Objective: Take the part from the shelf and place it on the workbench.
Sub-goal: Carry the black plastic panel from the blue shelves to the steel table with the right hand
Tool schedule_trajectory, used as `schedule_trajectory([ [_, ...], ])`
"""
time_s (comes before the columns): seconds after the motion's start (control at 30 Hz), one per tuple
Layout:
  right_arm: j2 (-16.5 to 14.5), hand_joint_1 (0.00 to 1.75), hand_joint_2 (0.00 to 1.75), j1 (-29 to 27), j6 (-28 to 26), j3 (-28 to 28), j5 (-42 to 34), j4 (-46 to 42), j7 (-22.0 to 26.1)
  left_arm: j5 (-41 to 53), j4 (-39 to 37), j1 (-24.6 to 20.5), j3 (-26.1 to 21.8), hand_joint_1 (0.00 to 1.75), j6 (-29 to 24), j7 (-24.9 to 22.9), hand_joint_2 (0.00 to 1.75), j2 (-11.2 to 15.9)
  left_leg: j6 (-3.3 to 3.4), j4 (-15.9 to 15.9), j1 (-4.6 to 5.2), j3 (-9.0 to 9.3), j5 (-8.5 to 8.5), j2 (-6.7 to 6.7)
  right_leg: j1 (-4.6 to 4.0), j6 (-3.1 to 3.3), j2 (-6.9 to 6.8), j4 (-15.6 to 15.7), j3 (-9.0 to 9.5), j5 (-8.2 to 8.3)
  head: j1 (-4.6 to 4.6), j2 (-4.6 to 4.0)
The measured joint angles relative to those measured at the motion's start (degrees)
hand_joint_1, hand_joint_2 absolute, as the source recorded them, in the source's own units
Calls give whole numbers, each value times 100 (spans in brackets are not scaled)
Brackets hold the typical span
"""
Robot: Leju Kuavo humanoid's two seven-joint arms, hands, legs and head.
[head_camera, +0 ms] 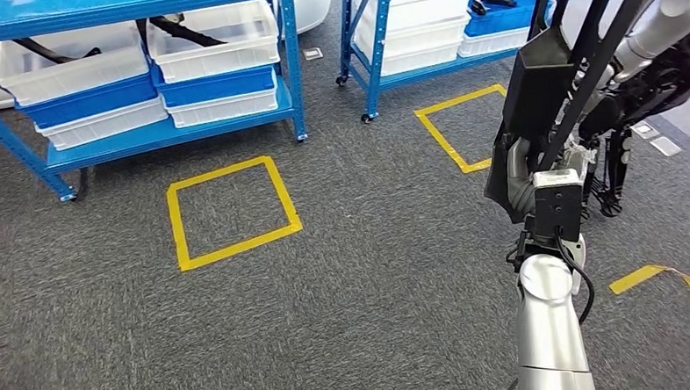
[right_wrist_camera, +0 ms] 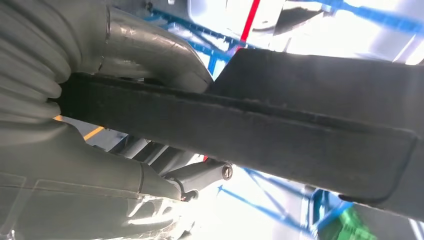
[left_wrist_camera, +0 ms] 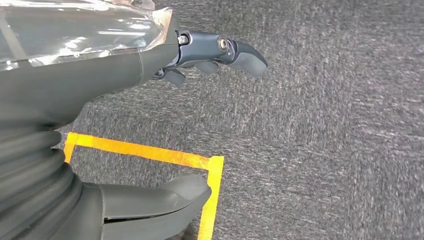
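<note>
The black part (head_camera: 539, 89), a flat panel with long thin bars rising from it, is held up off the floor in the right hand (head_camera: 527, 181), whose fingers are wrapped around its lower edge; in the right wrist view the thumb (right_wrist_camera: 150, 50) lies over a dark bar of the part (right_wrist_camera: 280, 135). The left hand (left_wrist_camera: 150, 120) holds nothing, its dark fingers (left_wrist_camera: 235, 50) and thumb (left_wrist_camera: 165, 197) spread apart above grey carpet (left_wrist_camera: 325, 150) and a yellow tape corner (left_wrist_camera: 212, 170). Behind stand blue shelves (head_camera: 168, 130) stacked with white and blue bins (head_camera: 216, 44), with yellow tape squares (head_camera: 231, 209) on the carpet before them.
</note>
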State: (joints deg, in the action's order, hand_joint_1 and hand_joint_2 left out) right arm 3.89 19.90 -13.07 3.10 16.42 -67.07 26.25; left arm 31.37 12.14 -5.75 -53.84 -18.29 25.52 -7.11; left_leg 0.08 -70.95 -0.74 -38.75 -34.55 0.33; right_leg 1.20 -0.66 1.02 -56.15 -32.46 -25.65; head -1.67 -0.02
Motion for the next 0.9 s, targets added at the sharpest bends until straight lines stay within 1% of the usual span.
schedule_trajectory([
  [0.03, -4, 175, 175, -17, 0, 21, -28, -2, 11, -16, 0, 17, -19, 0, 0, 3, 175, 5, 0, -223, 0, -94, -57, -31, -4, 3, 89, -4, -10, 4, 1, 0],
  [0.07, -4, 175, 175, -33, 0, 44, -60, -3, 25, -35, -1, 28, -34, 0, 0, 6, 175, 7, 5, -262, -1, -103, -14, -46, -6, 4, 179, -11, -15, 8, 2, 0],
  [0.1, -2, 175, 175, -42, -1, 72, -89, -3, 41, -49, -1, 31, -43, 0, 1, 8, 175, 8, 17, -67, -5, 1, 131, -60, -2, 1, 262, -22, -17, 10, 3, 0],
  [0.13, 4, 175, 175, -44, -5, 103, -127, -3, 65, -57, -1, 30, -49, 0, 1, 12, 175, 11, 31, 298, -18, 190, 333, -141, 2, -3, 345, -39, -21, 10, 4, 0],
  [0.17, 10, 175, 175, -43, -14, 136, -175, -3, 95, -61, -1, 29, -53, 0, 2, 18, 175, 15, 43, 666, -39, 380, 482, -308, -4, -12, 418, -60, -33, 9, 4, 0],
  [0.2, 19, 175, 175, -39, -27, 172, -224, -3, 129, -56, -1, 30, -57, 0, 2, 27, 175, 18, 50, 988, -61, 543, 578, -465, -15, -31, 490, -87, -59, 8, -2, 0],
  [0.23, 28, 175, 175, -41, -43, 209, -273, -3, 165, -49, -2, 35, -63, 0, 2, 37, 175, 19, 57, 1187, -69, 644, 614, -593, -16, -69, 560, -104, -97, 18, -8, 0],
  [0.27, 42, 175, 175, -56, -58, 250, -311, -4, 193, -42, -2, 38, -71, 0, 1, 46, 175, 19, 70, 1239, -61, 672, 592, -635, -11, -117, 629, -107, -137, 37, -12, 0],
  [0.3, 64, 175, 175, -79, -68, 293, -336, -5, 213, -35, -3, 41, -80, 0, 1, 54, 175, 17, 93, 1263, -45, 683, 598, -571, 3, -170, 704, -100, -174, 64, -18, 0],
  [0.33, 88, 175, 175, -113, -76, 336, -354, -8, 228, -32, -3, 40, -88, 0, 1, 58, 175, 14, 136, 1276, -35, 686, 621, -491, 17, -212, 710, -101, -214, 78, -16, 0],
  [0.37, 117, 175, 175, -142, -84, 377, -369, -17, 238, -28, -2, 37, -94, 0, 1, 63, 175, 11, 183, 1302, -34, 692, 646, -411, 8, -233, 608, -152, -266, 56, -28, 0],
  [0.4, 140, 175, 175, -161, -93, 410, -386, -37, 247, -25, -2, 36, -98, 0, 2, 68, 175, 12, 225, 1332, -35, 697, 667, -321, -10, -235, 439, -321, -368, -25, -51, 0],
  [0.43, 156, 175, 175, -182, -103, 437, -407, -67, 255, -24, -1, 36, -100, 0, 2, 70, 175, 12, 258, 1351, -33, 698, 681, -228, -25, -223, 236, -610, -519, -157, -70, 0],
  [0.47, 167, 175, 175, -209, -114, 465, -427, -106, 262, -23, -1, 39, -101, 0, 2, 72, 175, 16, 276, 1355, -21, 696, 683, -137, -33, -210, 80, -992, -701, -312, -92, 0],
  [0.5, 173, 175, 175, -250, -119, 496, -441, -144, 267, -21, -1, 42, -102, 0, 1, 71, 175, 18, 284, 1355, -13, 691, 682, -43, -29, -206, 7, -1395, -891, -455, -102, 0],
  [0.53, 181, 175, 175, -299, -122, 528, -450, -173, 268, -19, -1, 42, -102, 0, 1, 70, 175, 18, 287, 1354, -9, 688, 680, 45, -19, -220, -21, -1674, -1017, -533, -103, 0],
  [0.57, 191, 175, 175, -343, -125, 561, -452, -198, 269, -17, -1, 41, -102, 0, 0, 69, 175, 18, 288, 1353, -7, 687, 678, 132, -8, -252, -41, -1758, -1043, -535, -106, 0],
  [0.6, 204, 175, 175, -373, -126, 588, -453, -222, 269, -13, -1, 38, -102, 0, 0, 68, 175, 16, 285, 1353, -7, 688, 676, 218, 3, -297, -69, -1597, -946, -457, -106, 0],
  [0.63, 218, 175, 175, -388, -128, 608, -453, -250, 269, -11, -1, 31, -102, 0, 0, 68, 175, 14, 278, 1352, -7, 692, 671, 299, 11, -344, -136, -1221, -732, -323, -107, 0],
  [0.67, 232, 175, 175, -394, -130, 624, -453, -285, 271, -9, 0, 23, -102, 0, -1, 68, 175, 15, 264, 1351, 4, 700, 663, 374, 9, -371, -279, -764, -474, -198, -107, 0],
  [0.7, 243, 175, 175, -399, -134, 639, -453, -327, 279, -7, 1, 15, -102, 0, -3, 68, 175, 15, 240, 1348, 22, 710, 647, 444, -14, -370, -403, -385, -257, -92, -107, 0],
  [0.73, 250, 175, 175, -418, -142, 655, -453, -377, 295, -4, 1, 9, -102, 0, -8, 68, 175, 18, 213, 1349, 41, 724, 633, 506, -36, -342, -493, -148, -118, -33, -102, 0],
  [0.77, 256, 175, 175, -459, -156, 675, -453, -435, 318, -2, 2, 6, -102, 0, -16, 68, 175, 21, 184, 1349, 60, 741, 619, 565, -60, -299, -525, -61, -70, -14, -97, 0],
  [0.8, 260, 175, 175, -525, -170, 696, -452, -503, 342, -1, 2, 4, -103, 0, -31, 68, 175, 22, 155, 1355, 65, 763, 608, 626, -81, -258, -460, -68, -75, 0, -91, 0],
  [0.83, 264, 175, 175, -612, -185, 720, -449, -585, 363, 1, 2, 4, -104, 0, -50, 67, 175, 22, 124, 1355, 57, 777, 591, 661, -52, -214, -387, -67, -81, 12, -86, 0],
  [0.87, 267, 175, 175, -703, -202, 741, -445, -676, 386, 1, 1, 5, -105, 0, -69, 65, 175, 20, 91, 1315, 43, 774, 540, 610, -27, -181, -319, -59, -83, 25, -82, 0],
  [0.9, 266, 175, 175, -787, -221, 759, -441, -773, 409, 0, 0, 9, -106, 0, -91, 62, 175, 16, 63, 1192, 26, 728, 432, 490, 3, -134, -255, -51, -84, 38, -77, 0],
])
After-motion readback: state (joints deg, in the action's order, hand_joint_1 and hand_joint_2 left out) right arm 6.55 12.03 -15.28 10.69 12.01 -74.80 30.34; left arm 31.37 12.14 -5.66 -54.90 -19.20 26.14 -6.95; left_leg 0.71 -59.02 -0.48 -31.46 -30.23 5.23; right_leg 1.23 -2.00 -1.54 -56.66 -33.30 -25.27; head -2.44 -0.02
